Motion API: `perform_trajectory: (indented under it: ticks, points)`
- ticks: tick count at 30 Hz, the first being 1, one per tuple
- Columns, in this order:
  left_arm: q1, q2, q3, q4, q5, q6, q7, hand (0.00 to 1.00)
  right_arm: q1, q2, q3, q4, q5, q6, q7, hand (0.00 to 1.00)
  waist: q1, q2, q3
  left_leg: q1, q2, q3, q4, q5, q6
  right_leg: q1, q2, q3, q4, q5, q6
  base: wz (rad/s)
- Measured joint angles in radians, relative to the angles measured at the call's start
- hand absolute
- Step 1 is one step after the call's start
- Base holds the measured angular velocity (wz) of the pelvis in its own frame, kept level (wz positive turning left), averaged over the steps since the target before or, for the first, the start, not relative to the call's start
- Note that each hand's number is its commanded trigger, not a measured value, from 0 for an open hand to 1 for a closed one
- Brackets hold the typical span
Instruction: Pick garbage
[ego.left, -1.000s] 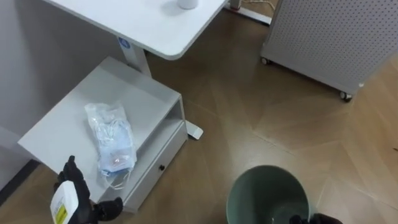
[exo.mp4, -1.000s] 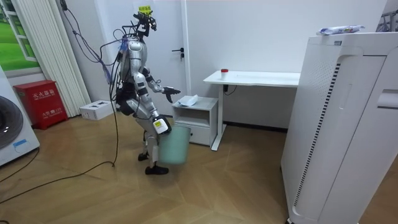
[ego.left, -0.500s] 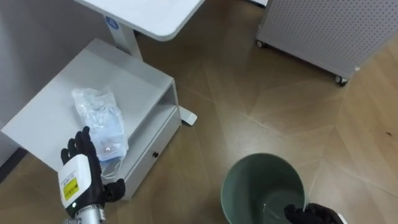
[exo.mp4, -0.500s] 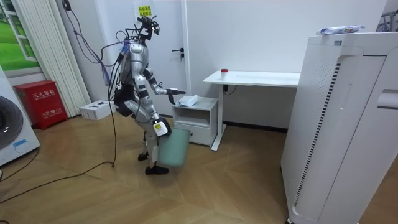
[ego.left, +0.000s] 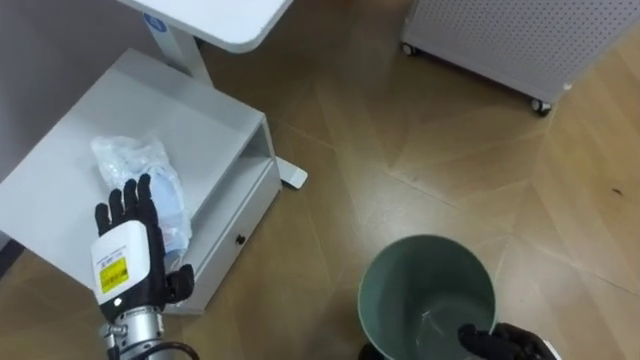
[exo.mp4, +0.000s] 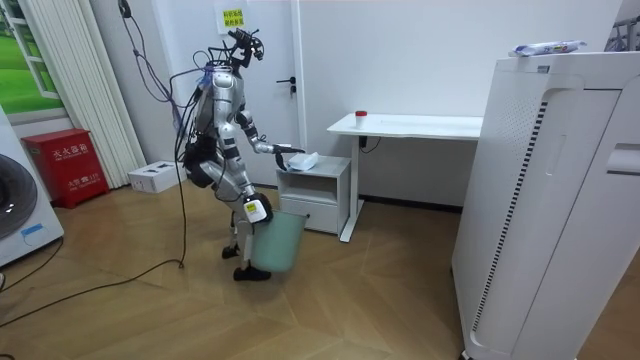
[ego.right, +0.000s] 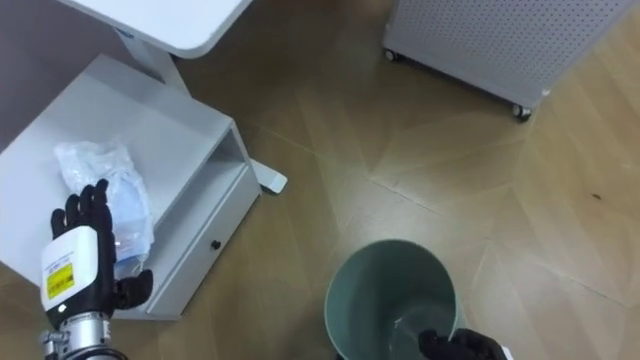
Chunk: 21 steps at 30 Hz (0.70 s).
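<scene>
From the left eye view, at left, the open left hand (ego.left: 130, 245) hovered over the plastic bag (ego.left: 130, 160) on the drawer cabinet (ego.left: 215, 130) and should close low around it; in the room view, left of centre, the green bin (exo.mp4: 278, 240) hung beside its legs; and in the right eye view, at the bottom, the right hand (ego.right: 460, 347) clutched the bin's rim.

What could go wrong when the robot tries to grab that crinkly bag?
1. The open left hand hovers over the plastic bag near the white cabinet's front edge; a clumsy grab might knock it onto the floor.
2. The green bin, held by the right hand, is off to the side, so the bag could miss it.
</scene>
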Motion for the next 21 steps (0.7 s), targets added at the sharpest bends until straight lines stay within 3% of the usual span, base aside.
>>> perform_trajectory:
  ticks: [5,12,20,21]
  points:
    - [-0.022,0.001,0.002,0.059,0.011,0.037,-0.037,0.00,-0.017,-0.004,0.000,-0.002,-0.009,0.008,0.013,1.00,-0.003,0.000,0.0003,-0.029,0.000,0.002,0.002,0.000,0.000,-0.033,-0.002,0.003,0.010,0.000,-0.001,0.00]
    - [-0.033,0.001,-0.008,0.083,0.008,0.052,-0.080,0.00,-0.021,-0.021,0.017,-0.032,-0.006,0.017,0.014,1.00,-0.002,0.000,0.0009,-0.054,0.001,0.003,0.000,0.000,-0.001,-0.058,-0.004,-0.002,0.008,0.003,-0.004,0.00]
    - [-0.041,0.017,-0.028,0.103,-0.003,0.109,-0.185,0.00,-0.026,-0.046,0.016,-0.041,-0.007,0.041,0.024,1.00,0.006,0.000,0.0012,-0.088,0.002,0.003,0.001,0.000,-0.001,-0.092,-0.003,-0.001,0.008,0.003,-0.004,0.00]
    - [-0.041,0.020,-0.028,0.103,-0.003,0.113,-0.188,0.05,-0.027,-0.046,0.015,-0.041,-0.007,0.045,0.023,1.00,0.006,0.000,0.0013,-0.089,0.002,0.003,0.001,0.000,-0.001,-0.092,-0.002,-0.001,0.008,0.003,-0.004,0.00]
